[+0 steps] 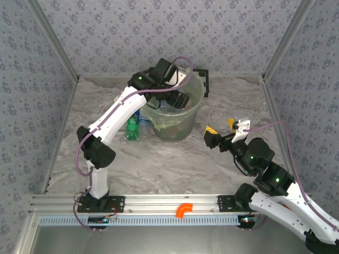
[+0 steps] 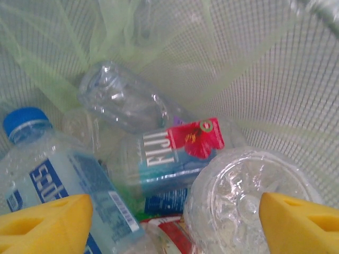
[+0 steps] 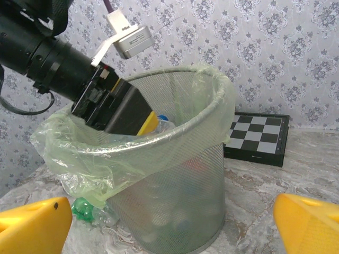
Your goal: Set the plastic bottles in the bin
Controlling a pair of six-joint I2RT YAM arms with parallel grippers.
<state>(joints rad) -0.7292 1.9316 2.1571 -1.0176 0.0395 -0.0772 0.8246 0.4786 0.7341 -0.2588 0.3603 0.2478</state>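
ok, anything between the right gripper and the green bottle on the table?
Yes. The bin stands squarely between the right gripper and the green bottle, which lies beside the bin's left side.

Left arm reaches forward from its base, elbow bent, wrist tipped steeply down, the left gripper (image 1: 179, 98) with yellow fingers (image 2: 45, 222) spread apart. Right arm crouches low, the right gripper (image 1: 221, 127) held level, jaws wide.
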